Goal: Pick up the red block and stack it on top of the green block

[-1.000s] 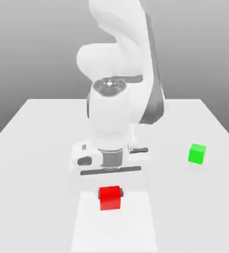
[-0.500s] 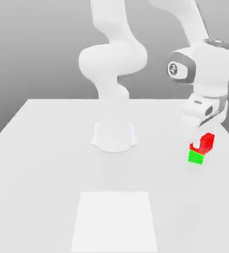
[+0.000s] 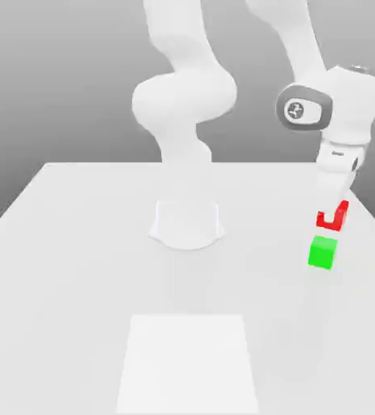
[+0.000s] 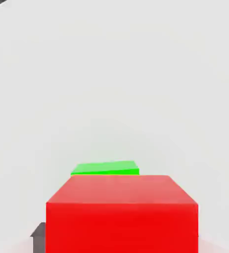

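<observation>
Here you are, over the right side of the exterior view, with your fingers [image 3: 333,215] closed on the red block [image 3: 336,224], one pale tip across its near side. The block hangs in the air, right of centre in the frame, and you've got the green block [image 3: 321,253] just below it, sitting on the bench [image 3: 77,259]. They're apart: you can see a pale gap between them.

Now the line-up, and this is what your next move turns on. Green lies under red and a touch toward the exterior view's left. In the hand view, green peeks out past red's edge, so I'd say you're close but not squarely over it. Watch the turn, too: green's edges run slightly askew to red's there. Neither cube gives you a long axis to work from, so go by faces and edges. One arm here, so no choice of hand for you.

Your call looks like this: a small shift over green, perhaps a slight twist, then straight down. Come down off centre and red could overhang or tip when you let go.

Labels? Both blocks look plain. There's a round dark emblem [image 3: 296,110] on the arm [image 3: 354,105], upper right of the frame, but you can't read any wording on it.
</observation>
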